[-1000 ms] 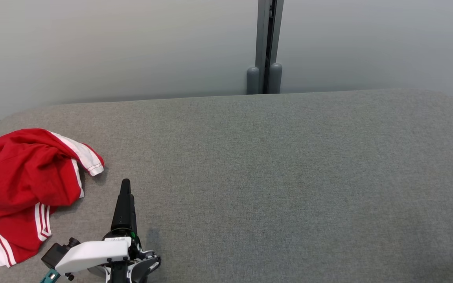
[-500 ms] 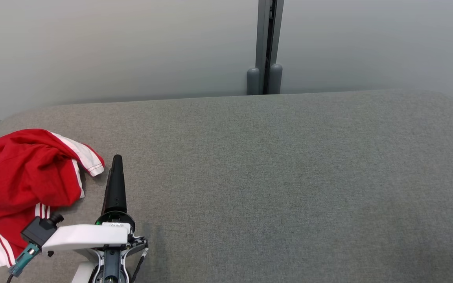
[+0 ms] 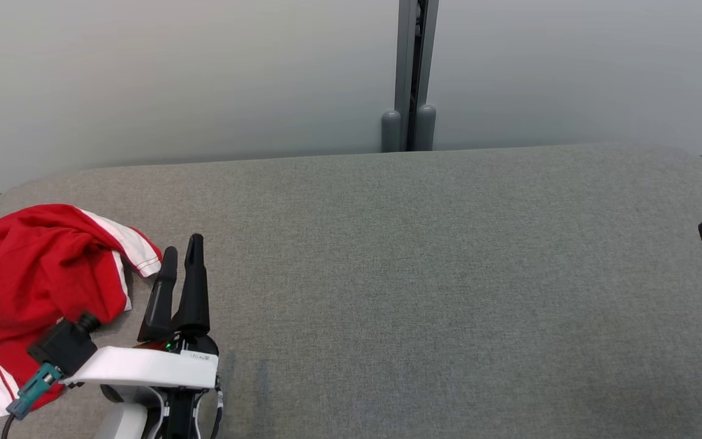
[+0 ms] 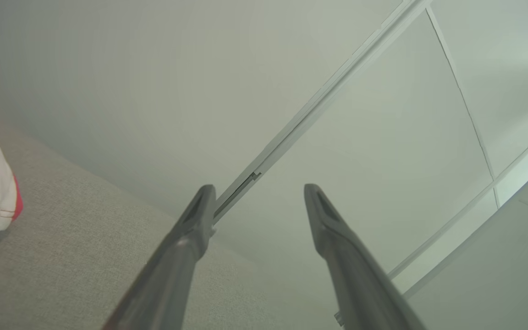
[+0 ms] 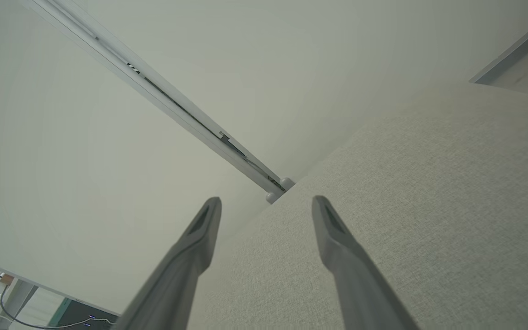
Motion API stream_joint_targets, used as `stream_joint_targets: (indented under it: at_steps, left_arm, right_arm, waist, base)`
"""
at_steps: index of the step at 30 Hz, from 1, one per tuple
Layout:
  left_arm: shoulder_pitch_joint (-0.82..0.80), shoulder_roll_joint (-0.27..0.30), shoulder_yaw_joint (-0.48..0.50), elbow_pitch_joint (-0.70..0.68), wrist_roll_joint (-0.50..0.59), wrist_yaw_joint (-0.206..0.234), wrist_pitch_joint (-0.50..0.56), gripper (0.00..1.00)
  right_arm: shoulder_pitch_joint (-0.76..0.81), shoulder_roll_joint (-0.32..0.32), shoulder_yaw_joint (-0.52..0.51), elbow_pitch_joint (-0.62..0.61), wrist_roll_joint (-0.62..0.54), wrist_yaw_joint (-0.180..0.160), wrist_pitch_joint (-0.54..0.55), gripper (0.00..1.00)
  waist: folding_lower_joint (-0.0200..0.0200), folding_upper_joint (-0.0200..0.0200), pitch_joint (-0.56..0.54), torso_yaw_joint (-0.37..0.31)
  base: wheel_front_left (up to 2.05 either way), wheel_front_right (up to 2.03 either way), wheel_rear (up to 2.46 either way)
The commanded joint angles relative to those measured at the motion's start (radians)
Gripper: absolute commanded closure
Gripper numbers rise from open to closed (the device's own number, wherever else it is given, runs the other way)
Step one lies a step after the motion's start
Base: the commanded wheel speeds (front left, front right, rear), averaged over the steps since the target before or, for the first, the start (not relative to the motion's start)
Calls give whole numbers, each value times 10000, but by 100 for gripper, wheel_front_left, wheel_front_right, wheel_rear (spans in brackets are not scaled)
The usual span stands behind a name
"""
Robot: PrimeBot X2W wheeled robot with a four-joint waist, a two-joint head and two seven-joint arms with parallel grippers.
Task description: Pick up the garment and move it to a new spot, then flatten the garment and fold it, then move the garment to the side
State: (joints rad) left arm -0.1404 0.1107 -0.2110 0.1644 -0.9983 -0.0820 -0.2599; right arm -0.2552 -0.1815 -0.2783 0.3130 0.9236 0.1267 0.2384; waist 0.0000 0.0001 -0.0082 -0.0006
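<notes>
Now the left gripper (image 3: 182, 244) has rolled at the wrist, fingers spread apart and empty, with the crumpled red garment (image 3: 34, 274) lying untouched just to its left, but the gripper is raised and not reaching for it; the right gripper (image 5: 265, 200), also spread, is turning far off

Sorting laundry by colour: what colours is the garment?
The garment is red with white trim, best in head view.

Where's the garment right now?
Head view: the red-and-white garment lies crumpled at the far left of the grey surface, just left of the open left gripper.
</notes>
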Motion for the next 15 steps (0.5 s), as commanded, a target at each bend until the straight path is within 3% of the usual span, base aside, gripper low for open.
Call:
stream_joint_targets:
  at_steps: [1, 15]
  left_arm:
    - [-19, 104, 74, -137, 520, 62, -19, 0]
    - [212, 311, 296, 394, 2478, 390, -21, 0]
  right_arm:
    - [-43, -113, 212, -215, -484, 42, -275, 0]
    - [405, -127, 1261, -308, -2609, 47, -1346, 0]
  waist:
    - [0, -1, -15, 0]
    - [0, -1, -75, 3]
  base:
    - [0, 0, 0]
    - [0, 0, 0]
